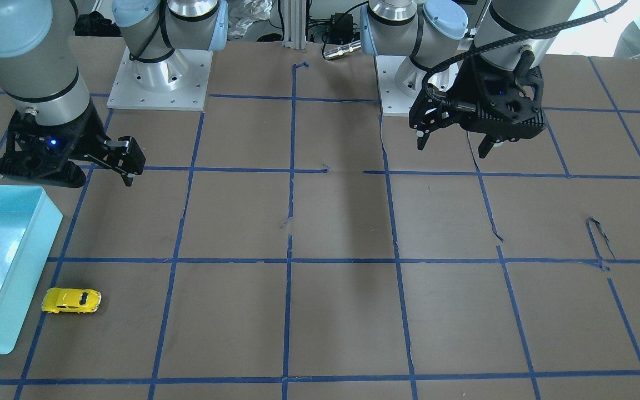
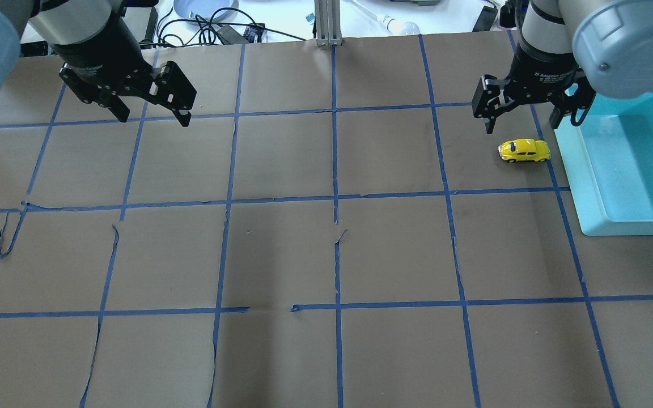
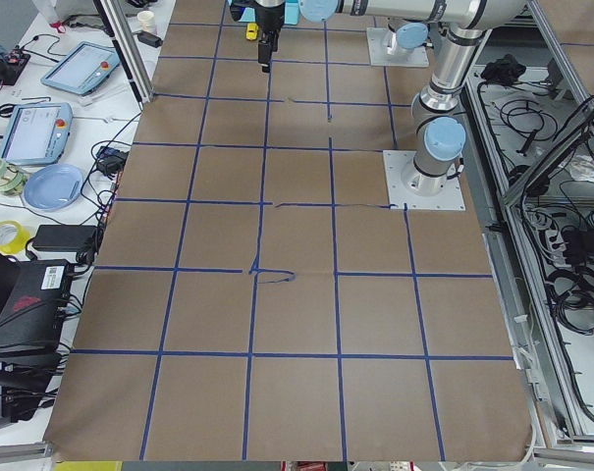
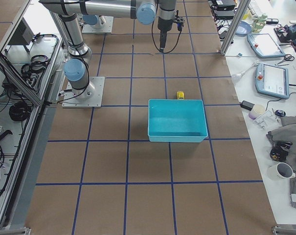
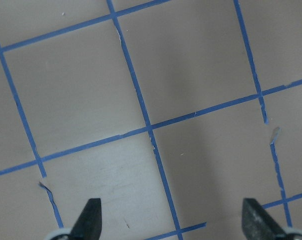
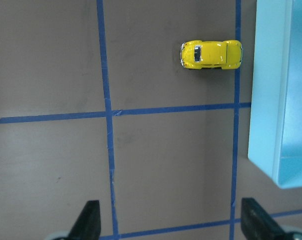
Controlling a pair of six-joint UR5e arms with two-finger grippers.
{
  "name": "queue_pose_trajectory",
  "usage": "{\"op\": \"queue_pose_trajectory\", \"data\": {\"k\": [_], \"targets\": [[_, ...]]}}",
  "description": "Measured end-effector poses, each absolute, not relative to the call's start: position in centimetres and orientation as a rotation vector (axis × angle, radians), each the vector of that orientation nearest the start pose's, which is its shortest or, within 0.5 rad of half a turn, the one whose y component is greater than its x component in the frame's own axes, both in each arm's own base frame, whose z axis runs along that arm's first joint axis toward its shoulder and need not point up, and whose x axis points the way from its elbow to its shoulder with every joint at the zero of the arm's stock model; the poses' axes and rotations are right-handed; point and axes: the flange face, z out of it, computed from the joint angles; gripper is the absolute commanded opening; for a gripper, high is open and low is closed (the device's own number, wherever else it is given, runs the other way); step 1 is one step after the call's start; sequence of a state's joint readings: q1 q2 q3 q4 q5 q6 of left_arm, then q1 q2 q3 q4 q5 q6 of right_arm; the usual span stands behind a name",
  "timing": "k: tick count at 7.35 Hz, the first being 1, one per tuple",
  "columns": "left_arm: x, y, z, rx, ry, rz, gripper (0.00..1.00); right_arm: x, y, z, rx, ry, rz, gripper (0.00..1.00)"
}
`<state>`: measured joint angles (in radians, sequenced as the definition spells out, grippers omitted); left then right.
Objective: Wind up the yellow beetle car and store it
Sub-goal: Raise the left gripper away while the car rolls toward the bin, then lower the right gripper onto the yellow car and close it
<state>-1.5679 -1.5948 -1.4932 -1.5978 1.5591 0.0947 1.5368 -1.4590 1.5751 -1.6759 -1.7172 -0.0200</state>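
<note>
The yellow beetle car (image 2: 524, 150) stands on its wheels on the brown table, just beside the long wall of the teal bin (image 2: 581, 181). It also shows in the front view (image 1: 71, 300) and in the right wrist view (image 6: 211, 54). My right gripper (image 2: 522, 122) is open and empty. It hangs above the table a little toward the robot from the car and does not touch it. My left gripper (image 2: 151, 116) is open and empty, far off over the other half of the table. Its wrist view (image 5: 175, 225) shows only bare table.
The teal bin (image 1: 25, 266) is an open, empty tray on the table on my right side. Blue tape lines (image 2: 335, 198) grid the brown paper. Both arm bases (image 1: 159, 78) stand at the robot's edge of the table.
</note>
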Motion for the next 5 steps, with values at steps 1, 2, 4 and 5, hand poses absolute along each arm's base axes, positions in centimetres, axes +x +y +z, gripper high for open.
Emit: {"op": "queue_pose_trajectory", "data": {"k": [1, 2, 4, 5], "targets": [[-13.2, -49.5, 51.7, 0.037, 3.145, -0.052, 1.00, 9.0, -55.3, 42.8, -0.102, 3.290, 0.019, 1.00], [-13.0, -48.9, 52.6, -0.042, 3.138, -0.103, 1.00, 7.4, -56.5, 41.3, -0.272, 3.274, 0.045, 1.00], [-12.5, -48.5, 53.4, -0.105, 3.126, -0.197, 1.00, 3.9, -58.7, 37.3, -0.680, 3.197, 0.031, 1.00], [-12.3, -48.4, 53.6, -0.106, 3.105, -0.212, 1.00, 2.6, -59.2, 35.2, -0.875, 3.131, -0.008, 1.00]]}}
